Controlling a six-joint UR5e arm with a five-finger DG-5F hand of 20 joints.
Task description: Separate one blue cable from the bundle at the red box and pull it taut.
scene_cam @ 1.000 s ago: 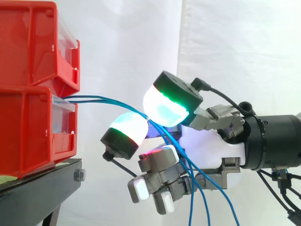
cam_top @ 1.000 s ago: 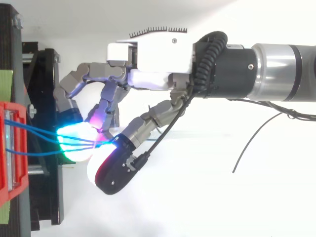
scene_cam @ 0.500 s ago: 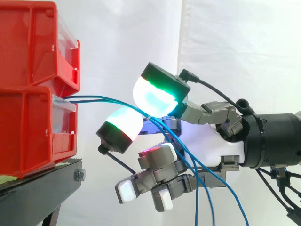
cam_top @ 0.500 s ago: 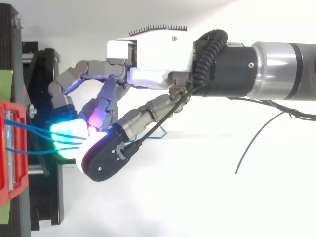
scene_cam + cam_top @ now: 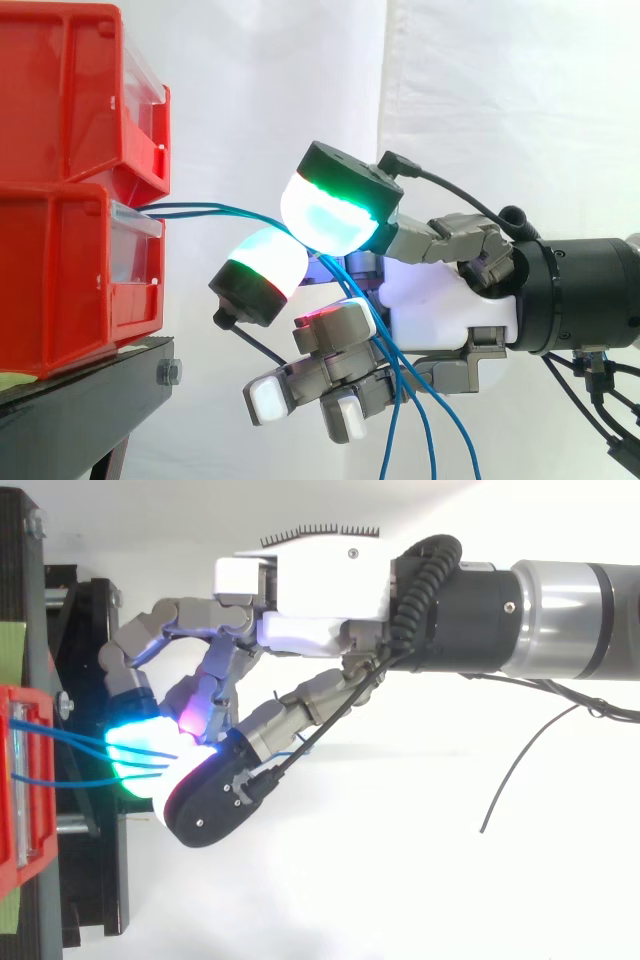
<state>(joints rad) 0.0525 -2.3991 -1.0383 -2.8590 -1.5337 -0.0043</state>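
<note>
Several blue cables [image 5: 215,211] pinched between the curled fingers' glowing pads [image 5: 330,215].
Hand [image 5: 440,300] level, reaching toward red box [image 5: 70,280]; cables arc from its front into the grip; pads nearer box than a second ago.

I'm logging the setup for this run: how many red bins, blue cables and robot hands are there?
red bins: 2
blue cables: 3, as far as the strands can be traced
hand: 1
Total: 6
</note>
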